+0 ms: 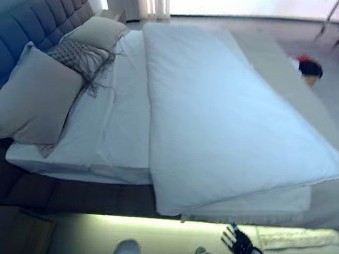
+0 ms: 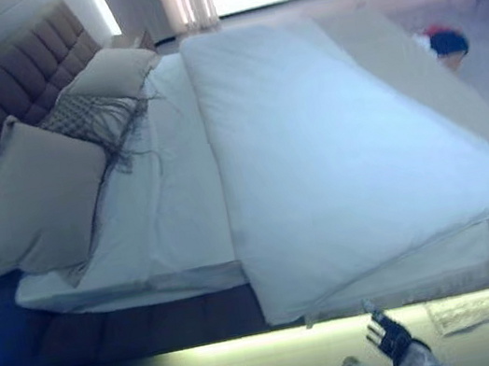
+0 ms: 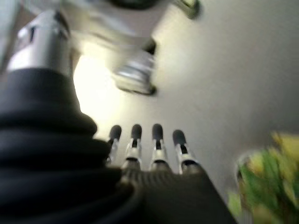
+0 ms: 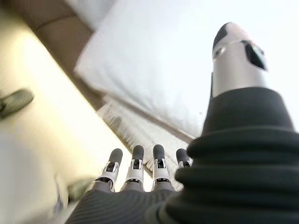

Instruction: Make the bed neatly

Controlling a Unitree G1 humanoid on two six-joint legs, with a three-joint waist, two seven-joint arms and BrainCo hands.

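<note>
A white duvet [image 1: 217, 119] lies skewed across the bed, its near corner hanging over the bed's side edge [image 1: 168, 207]. The white sheet [image 1: 119, 122] is bare between the duvet and the pillows. Two beige pillows [image 1: 32, 97] [image 1: 97, 33] and a grey fringed cushion [image 1: 77, 56] lie by the tufted headboard [image 1: 23, 31]. My right hand [image 1: 238, 241] is open and empty, low beside the bed, just short of the duvet's near corner [image 4: 140, 60]. My left hand [image 3: 147, 140] shows only in its wrist view, fingers straight, pointing at the floor, holding nothing.
The dark bed frame [image 1: 63, 192] runs along the near side with a lit strip under it. A fringed rug [image 1: 302, 237] lies on the floor at the right. A red and dark object [image 1: 308, 66] sits on the floor past the bed. Something green and yellow [image 3: 266, 186] lies by my left hand.
</note>
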